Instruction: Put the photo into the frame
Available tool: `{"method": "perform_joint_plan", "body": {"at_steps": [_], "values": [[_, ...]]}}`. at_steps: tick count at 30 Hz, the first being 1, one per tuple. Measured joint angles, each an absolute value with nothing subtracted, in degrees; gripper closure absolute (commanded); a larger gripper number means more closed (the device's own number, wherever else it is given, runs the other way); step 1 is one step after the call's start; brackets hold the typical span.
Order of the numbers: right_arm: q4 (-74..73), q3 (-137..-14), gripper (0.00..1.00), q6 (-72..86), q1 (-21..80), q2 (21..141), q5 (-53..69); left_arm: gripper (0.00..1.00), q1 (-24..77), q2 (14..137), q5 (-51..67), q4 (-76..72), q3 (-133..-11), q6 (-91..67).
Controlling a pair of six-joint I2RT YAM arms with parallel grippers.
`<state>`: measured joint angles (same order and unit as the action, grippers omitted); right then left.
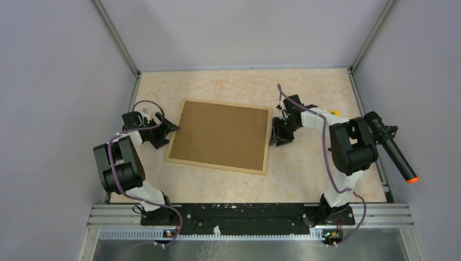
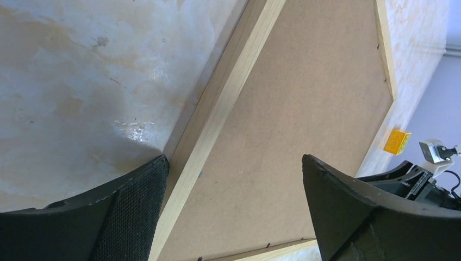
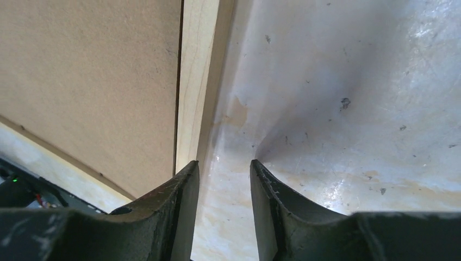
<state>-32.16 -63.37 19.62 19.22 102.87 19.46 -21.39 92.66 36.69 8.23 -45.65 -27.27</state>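
Frame flat on the table, between left hand and right hand

Plain lilac-grey panel walls on three sides.
The glossy beige marbled tabletop catches glare; a ribbed aluminium rail lines its near edge.

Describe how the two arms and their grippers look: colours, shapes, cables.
Both the left arm and right arm have bulky black joint housings joined by white links. A purple cable loops along each. The left gripper and right gripper are black, with two broad tapering fingers; a fine mesh texture shows on one left pad.
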Motion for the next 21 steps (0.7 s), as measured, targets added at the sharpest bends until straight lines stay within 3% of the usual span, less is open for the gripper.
{"method": "perform_joint_plan", "body": {"at_steps": [5, 16, 21], "values": [[-31.4, -63.5, 0.5, 19.6, 17.9, 103.9, 23.8, 0.03, -21.3, 92.6, 36.8, 8.3, -45.6, -26.9], [-29.9, -63.9, 0.56, 20.0, 18.3, 104.4, 23.5, 0.06, -16.4, 89.2, 29.6, 12.0, -45.5, -23.3], [-29.8, -64.7, 0.49, 18.7, 21.0, 104.0, 18.8, 0.04, -8.1, 78.6, 22.2, 16.2, -45.3, -21.0]]}}
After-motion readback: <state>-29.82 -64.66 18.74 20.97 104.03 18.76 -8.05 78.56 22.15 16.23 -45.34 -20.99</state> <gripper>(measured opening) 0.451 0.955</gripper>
